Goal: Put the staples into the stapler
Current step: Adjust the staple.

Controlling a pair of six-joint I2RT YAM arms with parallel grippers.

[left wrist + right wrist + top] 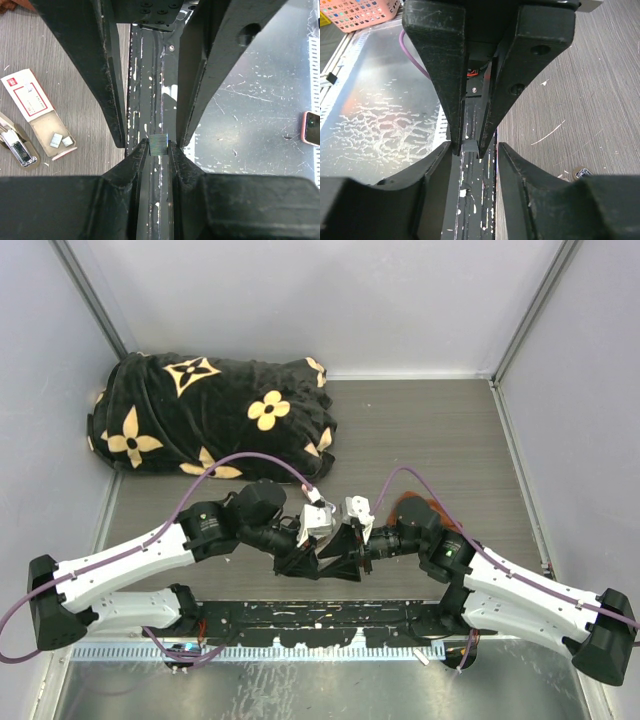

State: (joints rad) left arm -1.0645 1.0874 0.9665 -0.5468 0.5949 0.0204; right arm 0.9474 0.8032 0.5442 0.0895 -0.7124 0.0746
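Right at the near edge of the table, above the paint-flecked black rail, the two grippers meet tip to tip. The left gripper is nearly closed: its fingers pinch a short silvery strip of staples by its two ends and hold it up off the surface. The right gripper faces it with its jaws parted wider. Its fingers stand one on each side of the left fingertips and the strip. Whether they touch the left fingertips I cannot tell; they do not touch the strip.

From the right wrist the strip shows only as a small grey sliver between the dark fingers. From above, the wrists and cameras cover the meeting point, so the strip cannot be seen there.

Farther out on the wood-grain table lies the staple box, white with a red label. Its grey tray is slid out with two small staple pieces in it. Just beside it lies the stapler, metal inner part up, cut off by the frame edge. Only an edge of the box shows in the overhead view.

Beyond the right wrist a rust-brown cloth peeks out, mostly hidden. At the far left lies a black blanket with yellow flowers.
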